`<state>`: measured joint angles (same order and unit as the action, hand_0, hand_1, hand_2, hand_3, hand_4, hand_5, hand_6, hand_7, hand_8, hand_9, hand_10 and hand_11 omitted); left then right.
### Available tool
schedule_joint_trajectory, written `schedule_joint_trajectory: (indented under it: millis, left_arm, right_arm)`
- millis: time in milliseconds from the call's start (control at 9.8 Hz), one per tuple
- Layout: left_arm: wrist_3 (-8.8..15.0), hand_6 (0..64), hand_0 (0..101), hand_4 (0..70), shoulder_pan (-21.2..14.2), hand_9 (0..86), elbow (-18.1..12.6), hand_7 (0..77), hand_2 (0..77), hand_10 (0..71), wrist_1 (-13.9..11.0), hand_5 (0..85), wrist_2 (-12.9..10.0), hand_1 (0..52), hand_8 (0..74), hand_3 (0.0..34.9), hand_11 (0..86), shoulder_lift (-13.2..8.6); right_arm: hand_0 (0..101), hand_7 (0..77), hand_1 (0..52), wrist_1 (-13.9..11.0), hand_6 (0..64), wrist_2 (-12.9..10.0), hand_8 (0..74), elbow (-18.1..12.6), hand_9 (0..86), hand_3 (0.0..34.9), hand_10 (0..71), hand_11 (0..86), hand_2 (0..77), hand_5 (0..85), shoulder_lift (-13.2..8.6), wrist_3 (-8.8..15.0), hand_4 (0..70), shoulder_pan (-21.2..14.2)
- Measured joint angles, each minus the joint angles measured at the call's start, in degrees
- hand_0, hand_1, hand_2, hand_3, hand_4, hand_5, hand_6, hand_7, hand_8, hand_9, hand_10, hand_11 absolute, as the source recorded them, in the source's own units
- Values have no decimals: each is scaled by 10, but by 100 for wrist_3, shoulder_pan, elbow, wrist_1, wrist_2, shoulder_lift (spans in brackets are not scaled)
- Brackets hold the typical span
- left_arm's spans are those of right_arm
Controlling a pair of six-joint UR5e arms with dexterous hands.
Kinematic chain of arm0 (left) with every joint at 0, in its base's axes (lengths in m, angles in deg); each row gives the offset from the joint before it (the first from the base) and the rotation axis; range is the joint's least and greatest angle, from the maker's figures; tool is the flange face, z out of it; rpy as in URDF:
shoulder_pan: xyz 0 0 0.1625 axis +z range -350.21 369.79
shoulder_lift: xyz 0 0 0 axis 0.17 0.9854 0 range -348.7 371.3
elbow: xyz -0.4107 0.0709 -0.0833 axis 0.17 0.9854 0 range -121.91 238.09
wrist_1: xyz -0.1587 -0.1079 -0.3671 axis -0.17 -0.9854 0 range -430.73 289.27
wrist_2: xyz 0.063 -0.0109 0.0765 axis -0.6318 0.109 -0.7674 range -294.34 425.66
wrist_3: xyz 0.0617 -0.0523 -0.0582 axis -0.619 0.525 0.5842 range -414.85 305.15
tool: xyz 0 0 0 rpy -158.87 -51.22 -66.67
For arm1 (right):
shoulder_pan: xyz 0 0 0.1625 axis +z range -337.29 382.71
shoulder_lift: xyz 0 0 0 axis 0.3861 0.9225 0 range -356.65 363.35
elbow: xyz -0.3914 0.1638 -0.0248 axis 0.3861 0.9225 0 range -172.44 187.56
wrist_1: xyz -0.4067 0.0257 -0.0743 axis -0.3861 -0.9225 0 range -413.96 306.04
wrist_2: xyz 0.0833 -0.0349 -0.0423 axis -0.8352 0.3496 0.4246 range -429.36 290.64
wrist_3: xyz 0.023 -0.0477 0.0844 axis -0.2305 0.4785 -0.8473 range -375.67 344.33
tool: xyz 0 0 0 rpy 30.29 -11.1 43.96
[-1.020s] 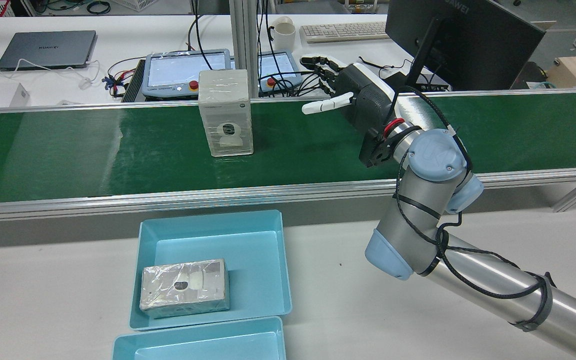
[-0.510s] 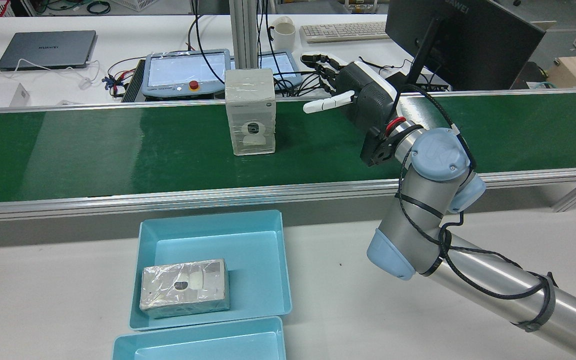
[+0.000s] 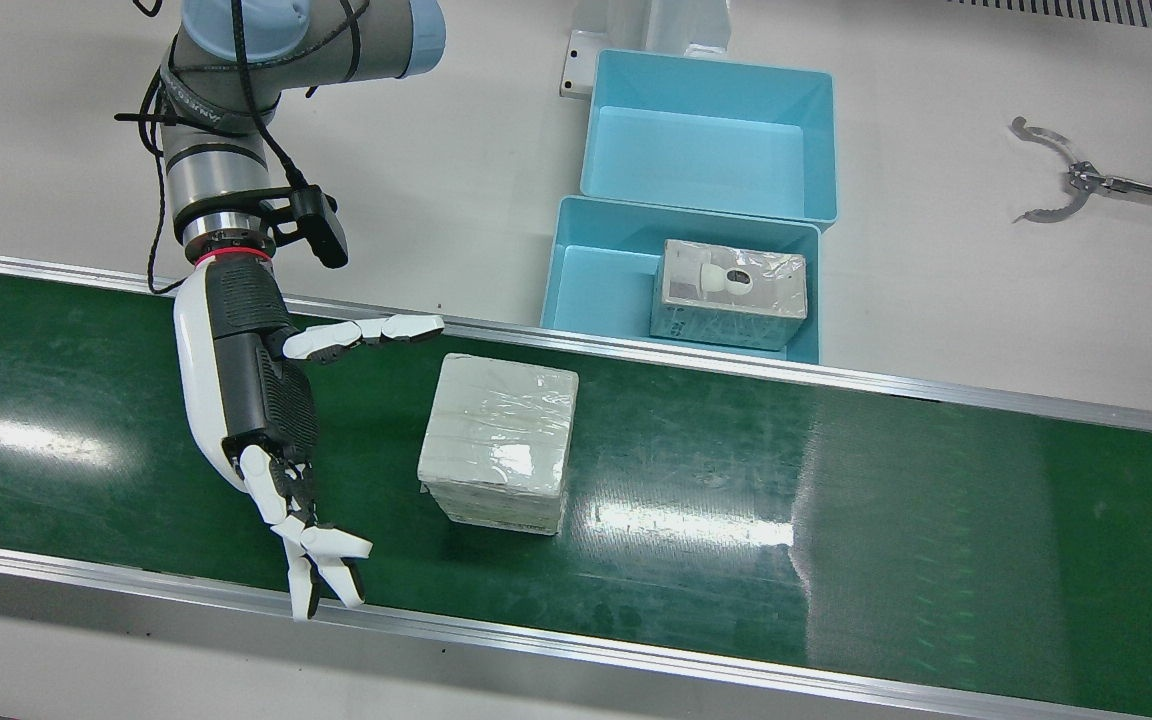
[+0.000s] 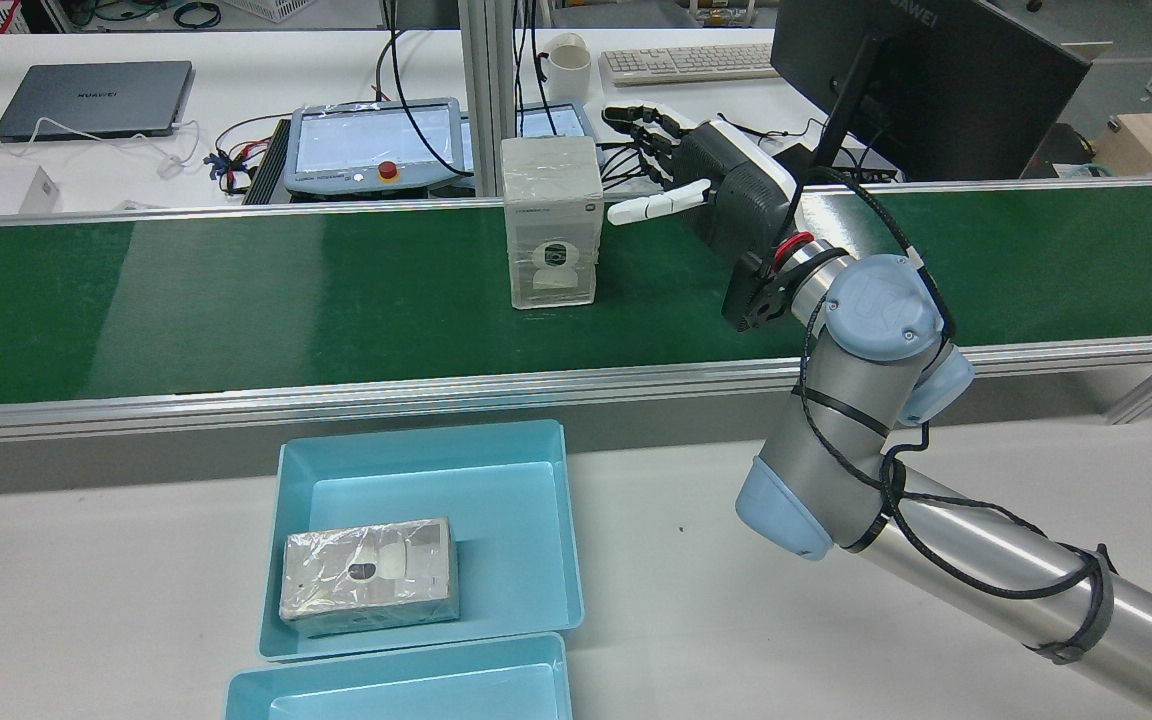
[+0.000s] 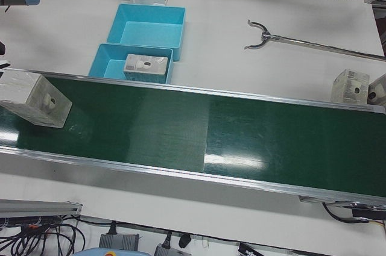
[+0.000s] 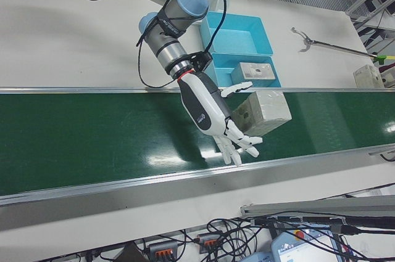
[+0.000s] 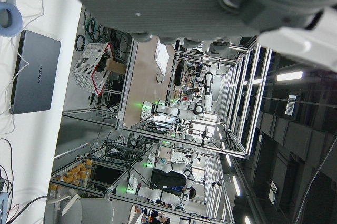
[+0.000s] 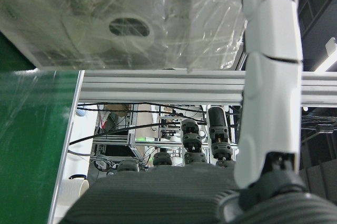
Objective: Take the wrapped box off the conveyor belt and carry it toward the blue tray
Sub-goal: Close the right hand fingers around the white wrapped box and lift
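While the wrapped box (image 4: 550,221) stands upright on the conveyor belt (image 4: 236,290), the right hand (image 4: 711,195) waits beside it, fingers spread, empty.

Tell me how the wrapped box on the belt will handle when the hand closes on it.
The wrapped box stands on end, taller than wide, so a high sideways push may tip it. Its glossy, wrinkled film probably makes it slippery. Its square edges suggest a stiff carton that the open right hand could squeeze firmly.

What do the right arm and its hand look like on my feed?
The right arm is a silver tube with pale blue joint caps, and a black cable strapped along it. A red ring sits at the wrist. The right hand has a white shell with ribbed black panels and white fingers with dark joints.
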<state>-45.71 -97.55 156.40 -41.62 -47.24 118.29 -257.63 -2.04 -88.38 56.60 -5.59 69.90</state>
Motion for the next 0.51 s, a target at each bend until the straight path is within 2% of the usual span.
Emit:
schedule_joint_trajectory:
  millis: [306,408,510]
  left_arm:
    - [0,0,0,0,0,0,0,0,5,5,0,11,0,0,5,0,5,0]
    - [0,0,0,0,0,0,0,0,5,5,0,11,0,0,5,0,5,0]
    - [0,0,0,0,0,0,0,0,5,5,0,11,0,0,5,0,5,0]
  right_arm:
    - [484,33,142,-6,60,3,5,-2,11,82,0,16,93,278,13,22,49,1]
    - [500,82,185,-6,87,3,16,-2,16,58,0,16,153,278,13,26,49,-13]
    - [500,82,185,-6,87,-5,16,15,16,58,0,16,153,278,1,30,49,-49]
